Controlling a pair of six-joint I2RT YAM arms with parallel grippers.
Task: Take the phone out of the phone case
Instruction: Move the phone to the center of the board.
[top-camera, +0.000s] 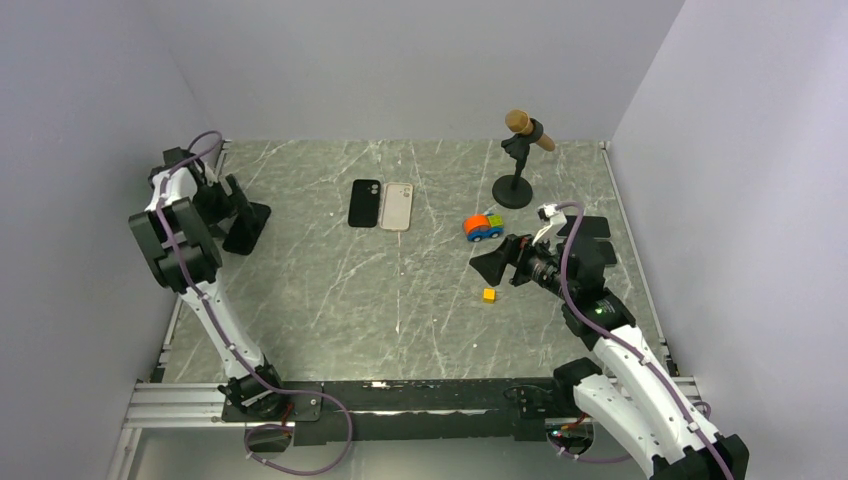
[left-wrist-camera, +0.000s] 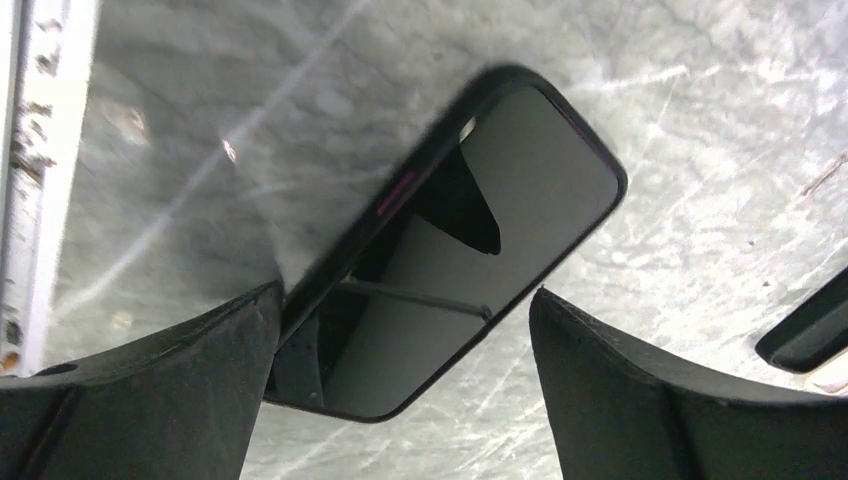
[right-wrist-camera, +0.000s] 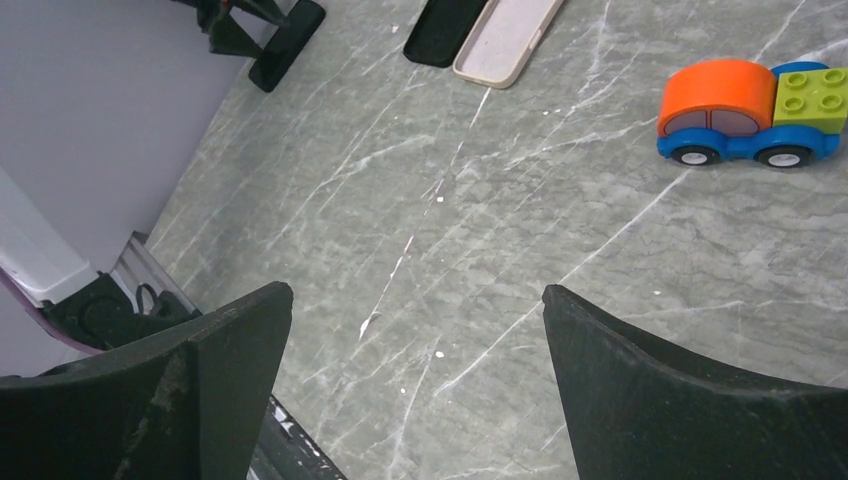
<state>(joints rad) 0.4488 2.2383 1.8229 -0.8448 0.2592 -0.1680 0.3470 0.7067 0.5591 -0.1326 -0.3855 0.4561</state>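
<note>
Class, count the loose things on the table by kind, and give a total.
Phones or cases: 5 (black one, beige case, phone at left, two dark ones at right)
Toy car: 1
Yellow block: 1
Microphone on stand: 1
Total: 8

The top view looks steeply down from behind the arms over the whole surface (top-camera: 400, 300), the left wrist view sits close above the phone (left-wrist-camera: 480, 250), and the right wrist view, farther back, shares the toy car (right-wrist-camera: 745, 110) with the top.

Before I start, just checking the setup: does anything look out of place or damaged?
Nothing looks damaged or spilled. The phone lies screen up near the left edge of the table, under the open left gripper, apart from the beige case mid-table.
</note>
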